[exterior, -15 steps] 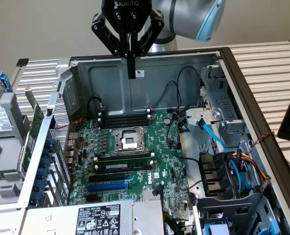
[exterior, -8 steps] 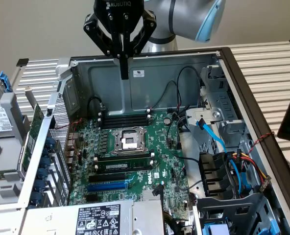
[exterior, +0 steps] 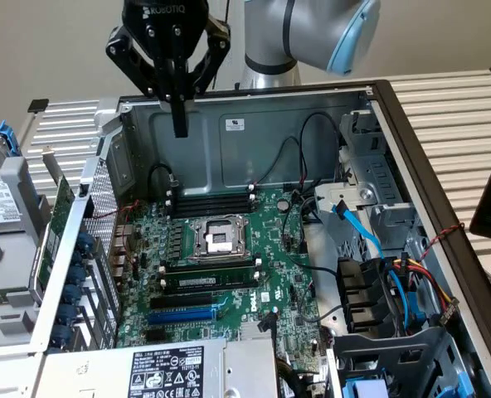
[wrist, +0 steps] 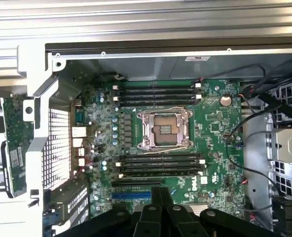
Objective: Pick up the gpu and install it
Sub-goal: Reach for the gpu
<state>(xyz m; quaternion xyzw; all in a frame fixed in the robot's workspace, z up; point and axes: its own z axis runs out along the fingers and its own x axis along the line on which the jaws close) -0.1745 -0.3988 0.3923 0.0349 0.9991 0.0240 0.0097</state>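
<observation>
Gripper (exterior: 179, 128) above case (exterior: 254, 124), gpu (exterior: 56, 222) well apart

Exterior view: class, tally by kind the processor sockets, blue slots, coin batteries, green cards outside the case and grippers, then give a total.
processor socket: 1
blue slot: 1
coin battery: 1
green card outside the case: 1
gripper: 1
Total: 5
</observation>
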